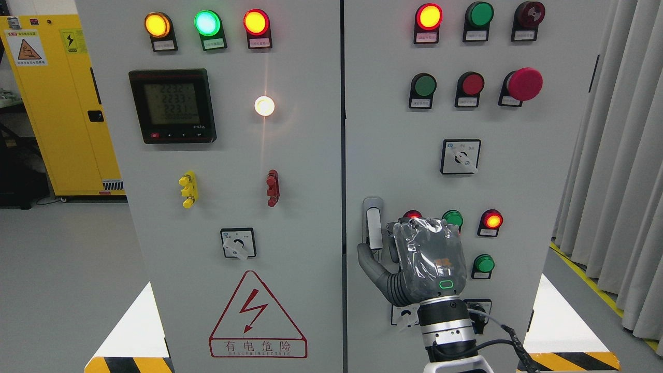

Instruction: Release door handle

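The silver door handle (373, 220) stands upright at the left edge of the right cabinet door (518, 171), which looks closed. My right hand (375, 249), grey with a plastic-wrapped back, comes up from the bottom edge and sits at the handle's lower end. Its thumb (369, 263) reaches up on the left of that end. The curled fingers (389, 239) stand clear of its right side, so the hand does not hold the handle. The upper part of the handle is uncovered. My left arm does not show.
Around the hand are lit red and green indicator lamps (491, 220), and a rotary switch (406, 316) sits partly behind the wrist. The left door (233, 171) carries a meter, lamps and a warning triangle. A yellow cabinet (62, 103) stands at the far left, curtains (616, 155) at the right.
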`<state>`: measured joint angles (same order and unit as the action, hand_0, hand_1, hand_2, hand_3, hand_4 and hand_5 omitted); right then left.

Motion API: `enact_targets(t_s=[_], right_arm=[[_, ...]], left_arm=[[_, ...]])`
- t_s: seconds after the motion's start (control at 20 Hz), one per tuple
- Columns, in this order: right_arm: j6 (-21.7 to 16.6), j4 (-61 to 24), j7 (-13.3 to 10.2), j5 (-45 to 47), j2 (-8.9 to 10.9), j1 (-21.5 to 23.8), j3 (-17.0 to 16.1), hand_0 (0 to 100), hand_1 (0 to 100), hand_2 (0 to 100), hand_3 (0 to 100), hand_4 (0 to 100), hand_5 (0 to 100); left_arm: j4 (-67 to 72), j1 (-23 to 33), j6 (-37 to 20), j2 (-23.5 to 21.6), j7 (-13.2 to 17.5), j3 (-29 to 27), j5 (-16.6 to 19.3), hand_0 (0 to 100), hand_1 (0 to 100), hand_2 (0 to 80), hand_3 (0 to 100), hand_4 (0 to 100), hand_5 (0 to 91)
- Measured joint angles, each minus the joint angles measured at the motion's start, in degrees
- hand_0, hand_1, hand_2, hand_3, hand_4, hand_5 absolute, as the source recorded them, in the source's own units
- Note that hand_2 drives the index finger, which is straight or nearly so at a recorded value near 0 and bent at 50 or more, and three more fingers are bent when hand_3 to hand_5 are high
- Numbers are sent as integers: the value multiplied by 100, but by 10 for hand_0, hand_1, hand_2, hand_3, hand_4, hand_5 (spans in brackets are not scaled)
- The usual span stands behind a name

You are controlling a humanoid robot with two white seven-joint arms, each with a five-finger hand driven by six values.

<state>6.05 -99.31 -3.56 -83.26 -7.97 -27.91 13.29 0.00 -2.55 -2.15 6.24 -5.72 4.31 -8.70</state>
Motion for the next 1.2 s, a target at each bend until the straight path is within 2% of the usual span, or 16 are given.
enact_targets(t_s=[0.25,0.35,0.9,1.2], right_arm=[[0,20,-8,1,-1,-6,-10,365,443,978,1000,1000,1000],[0,25,-9,4,-2,-6,-14,408,441,978,1000,1000,1000],[0,34,-10,15,-7,-2,-29,473,437,978,1000,1000,1000],[0,32,-10,19,-6,3,-32,555,429,977,1000,1000,1000]], left_arm=[[0,0,0,0,0,0,0,120,556,0,0,0,0],[0,0,0,0,0,0,0,120,556,0,0,0,0],[0,0,0,0,0,0,0,120,556,0,0,0,0],[0,0,0,0,0,0,0,120,556,0,0,0,0]])
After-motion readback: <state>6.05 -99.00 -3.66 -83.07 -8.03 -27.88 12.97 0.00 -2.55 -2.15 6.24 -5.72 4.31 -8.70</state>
